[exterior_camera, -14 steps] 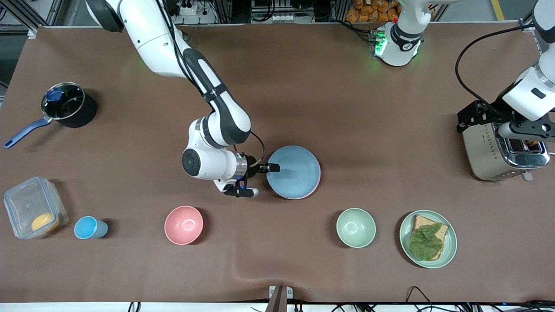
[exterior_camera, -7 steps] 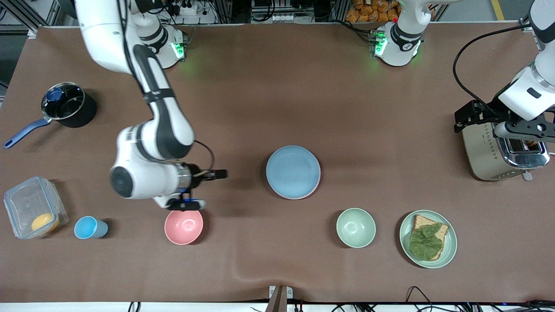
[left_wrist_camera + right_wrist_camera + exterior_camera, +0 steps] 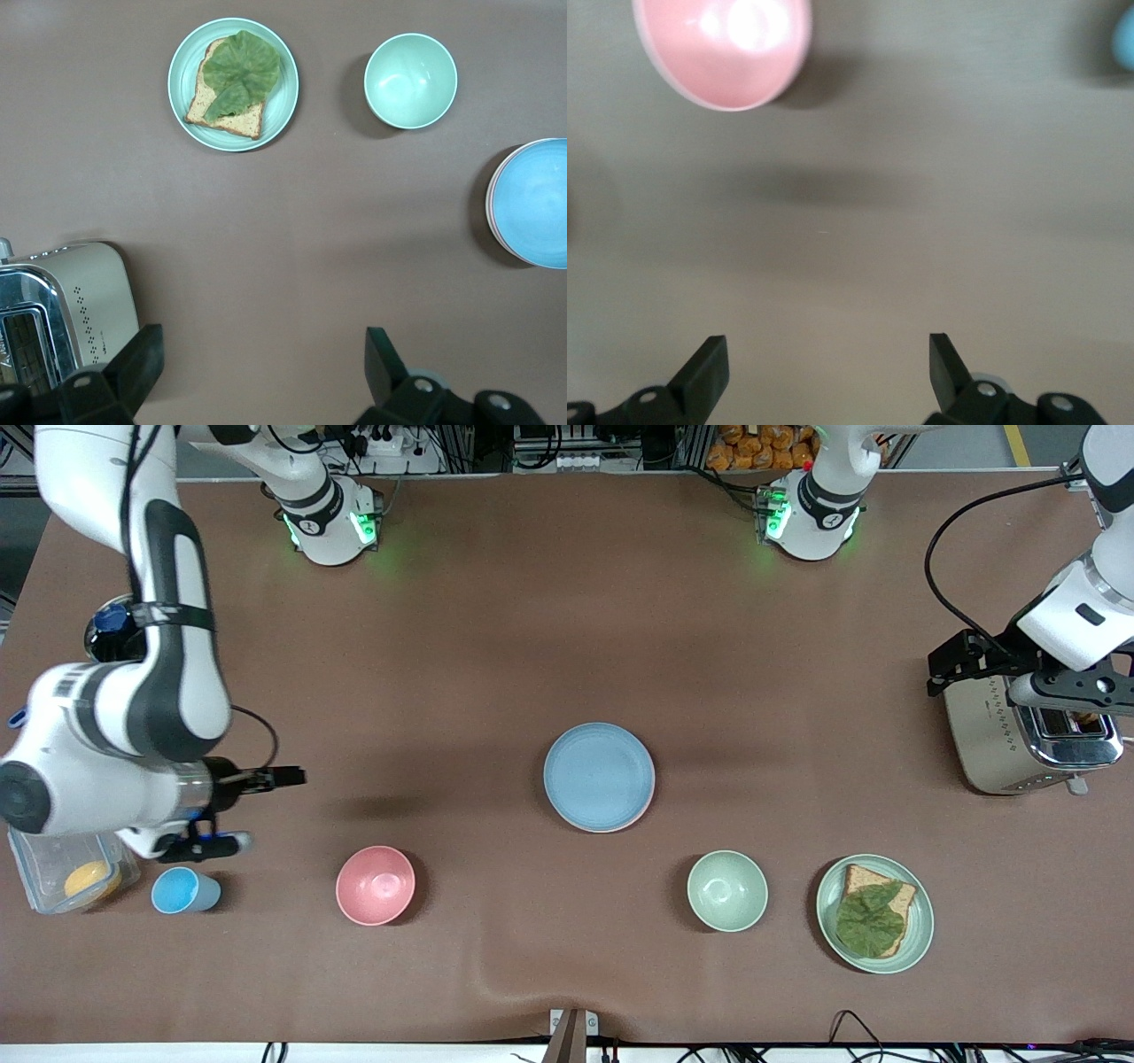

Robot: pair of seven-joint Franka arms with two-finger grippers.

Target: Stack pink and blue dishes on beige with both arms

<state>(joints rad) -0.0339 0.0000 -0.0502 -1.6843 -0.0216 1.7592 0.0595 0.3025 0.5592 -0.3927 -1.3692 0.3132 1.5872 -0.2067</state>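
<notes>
The light blue plate (image 3: 599, 776) lies flat at the table's middle, on top of a stack. Under it only a thin edge of the pink plate (image 3: 651, 795) shows; the beige plate is hidden below them. The left wrist view shows the same blue plate (image 3: 536, 202) at its edge. My right gripper (image 3: 275, 808) is open and empty, up over bare table near the right arm's end, well away from the stack; it is seen open in its wrist view too (image 3: 828, 354). My left gripper (image 3: 979, 682) waits open above the toaster (image 3: 1019, 735), again open in its own view (image 3: 264, 354).
Near the front edge stand a blue cup (image 3: 182, 890), a deep pink bowl (image 3: 376, 884), a green bowl (image 3: 726, 890) and a green plate with bread and lettuce (image 3: 874, 912). A clear box (image 3: 62, 859) and a pot (image 3: 115, 633) sit under the right arm.
The right gripper has pulled away from the blue plate's rim and swung toward the right arm's end of the table, empty. The blue plate stays on the stack. The left arm barely moved.
</notes>
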